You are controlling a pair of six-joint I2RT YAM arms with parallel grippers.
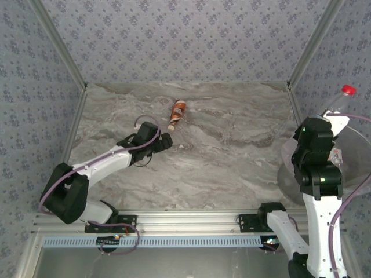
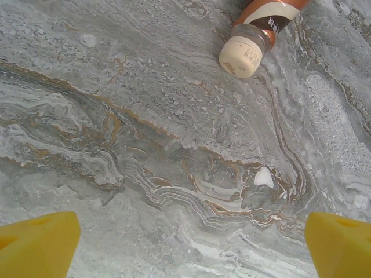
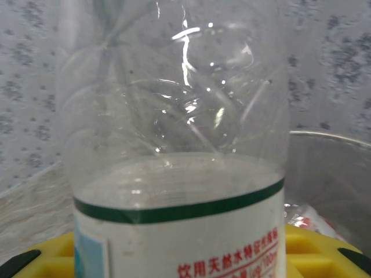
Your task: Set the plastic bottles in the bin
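The right pincer is clamping a clear red-capped bottle, jaws partly closed round it, above the bin at the right, seemingly poised for dropping. The left pincer is hovering wide open and empty near the brown-labelled bottle lying on the tabletop.

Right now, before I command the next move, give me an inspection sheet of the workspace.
Surface: marbled grey table, flat.
Job's things: brown-labelled bottle lying on its side, cap toward left gripper; clear bottle, red cap, held up at the bin; another bottle inside it.
Clutter: small white fleck on the table.
Grippers: left gripper open, short of the brown-labelled bottle; right gripper shut on the clear bottle.
Cables: pinkish cables along both arms, clear of the bottles.
Surroundings: patterned walls, aluminium frame.
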